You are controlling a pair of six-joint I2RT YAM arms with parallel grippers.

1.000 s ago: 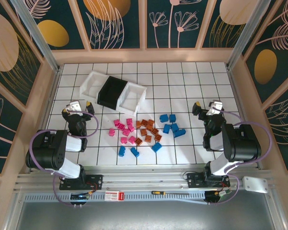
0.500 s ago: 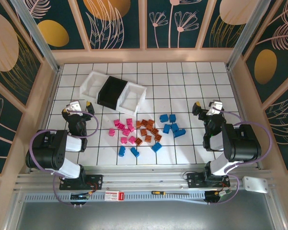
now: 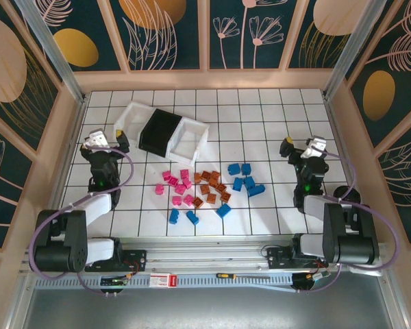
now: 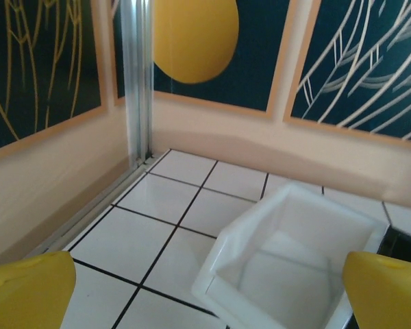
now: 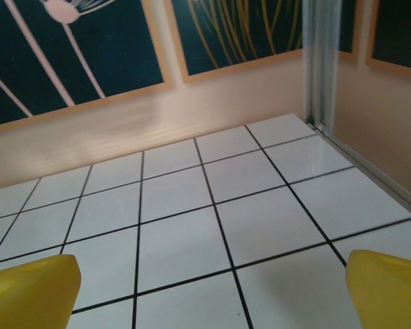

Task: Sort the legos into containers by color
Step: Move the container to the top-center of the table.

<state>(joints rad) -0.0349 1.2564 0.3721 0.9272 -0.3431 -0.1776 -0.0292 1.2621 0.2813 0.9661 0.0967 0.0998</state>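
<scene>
The legos lie loose mid-table: a pink cluster (image 3: 178, 188), an orange cluster (image 3: 211, 187), and blue ones (image 3: 245, 178) to the right, with more blue (image 3: 182, 216) near the front. The containers stand in a tilted row at the back left: a white bin (image 3: 127, 120), a black bin (image 3: 159, 130) and a second white bin (image 3: 192, 137). My left gripper (image 3: 109, 139) is open and empty, left of the bins. In the left wrist view the empty white bin (image 4: 294, 253) lies ahead between the yellow fingertips (image 4: 27, 291). My right gripper (image 3: 302, 145) is open over bare tiles, right of the blue legos.
The tiled table is fenced by peach walls (image 3: 205, 79) on three sides, with metal posts (image 4: 137, 82) in the back corners. The right wrist view has bare tiles (image 5: 192, 226) up to the back wall. A rail (image 3: 205, 250) runs along the near edge.
Both arms have stretched out from their folded pose. The left gripper moved back and left toward the bins, the right gripper back and slightly right. Both stayed open; legos and bins did not move.
</scene>
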